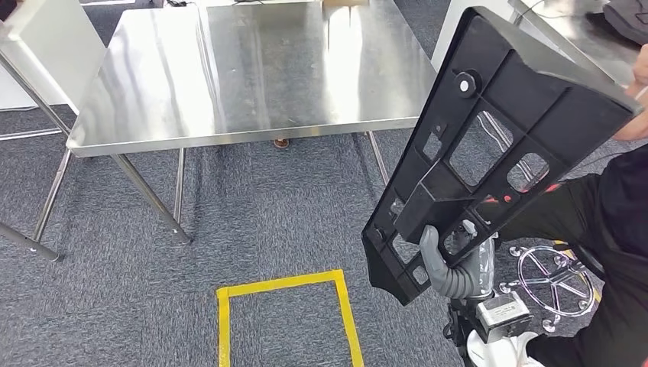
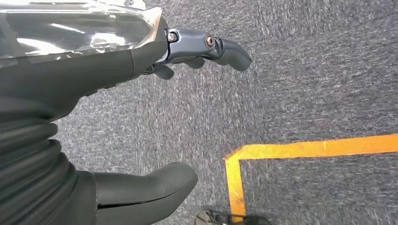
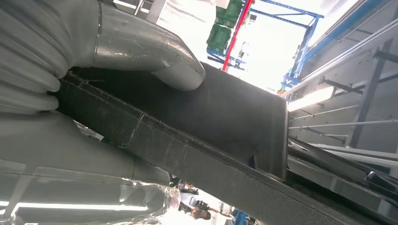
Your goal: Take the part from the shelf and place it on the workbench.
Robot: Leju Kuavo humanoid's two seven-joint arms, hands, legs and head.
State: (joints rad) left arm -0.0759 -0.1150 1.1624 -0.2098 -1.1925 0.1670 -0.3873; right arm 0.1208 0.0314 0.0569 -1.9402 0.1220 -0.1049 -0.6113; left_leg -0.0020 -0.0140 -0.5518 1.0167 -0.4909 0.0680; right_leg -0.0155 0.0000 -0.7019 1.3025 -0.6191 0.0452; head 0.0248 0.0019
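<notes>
A large black plastic part (image 1: 489,145) with several cut-out windows stands tilted at the right of the head view, its top leaning away to the right. My right hand (image 1: 447,264) grips its lower end, the grey thumb lying over a rib. In the right wrist view the thumb (image 3: 150,56) presses on the part's black edge (image 3: 197,140). The steel workbench (image 1: 252,69) stands ahead and to the left of the part. My left hand (image 2: 155,117) hangs over the carpet, holding nothing, its fingers (image 2: 220,47) apart from the thumb.
A yellow tape square (image 1: 286,313) marks the grey carpet in front of me. A person in black (image 1: 611,229) stands at the right edge beside a wheeled chair base (image 1: 554,287). A second steel table (image 1: 565,30) is at the far right.
</notes>
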